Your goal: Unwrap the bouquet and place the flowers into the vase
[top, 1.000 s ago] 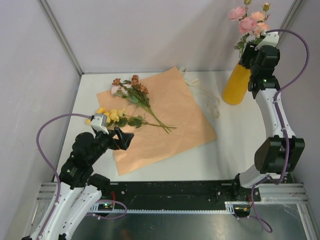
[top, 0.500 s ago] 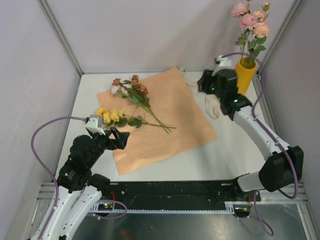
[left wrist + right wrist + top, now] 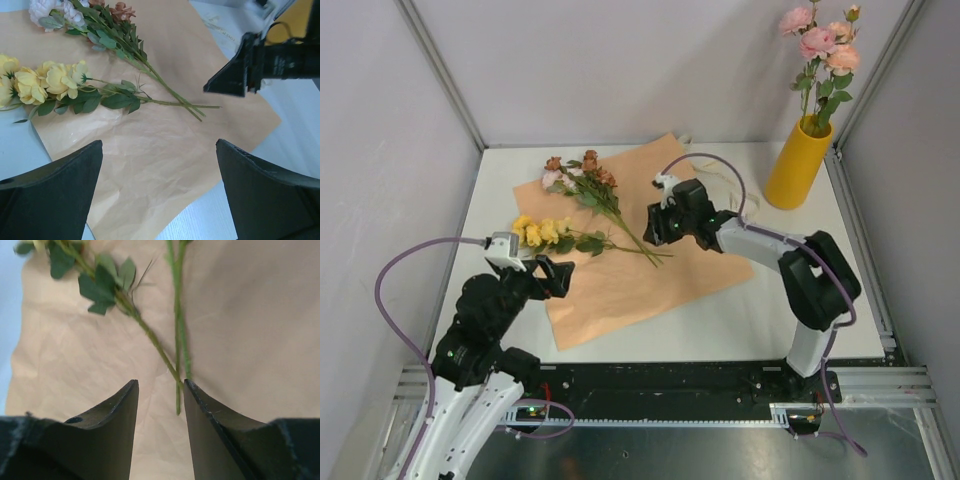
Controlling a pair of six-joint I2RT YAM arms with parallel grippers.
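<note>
**Right end effector** (image 3: 658, 226): fingers part-narrowed with a gap between them, gripping nothing. It is now low over the opened wrapping paper (image 3: 620, 295), with its tips just short of the crossed stem ends (image 3: 178, 390). One second earlier it stood at the vase (image 3: 797, 165) in the far right corner of the table (image 3: 740, 320), beside the pink flowers (image 3: 817, 42). These now stand upright in the vase, released.

**Remaining blooms:** the yellow flowers (image 3: 542, 231) and rust-brown flowers (image 3: 582, 166) lie on the paper, well apart from the vase.

**Left end effector** (image 3: 552, 276): fingers spread wide and empty, hovering near the yellow blooms.

**Judged state:** one bunch is delivered and two are left. A second pickup at the stem ends appears to be beginning.
</note>
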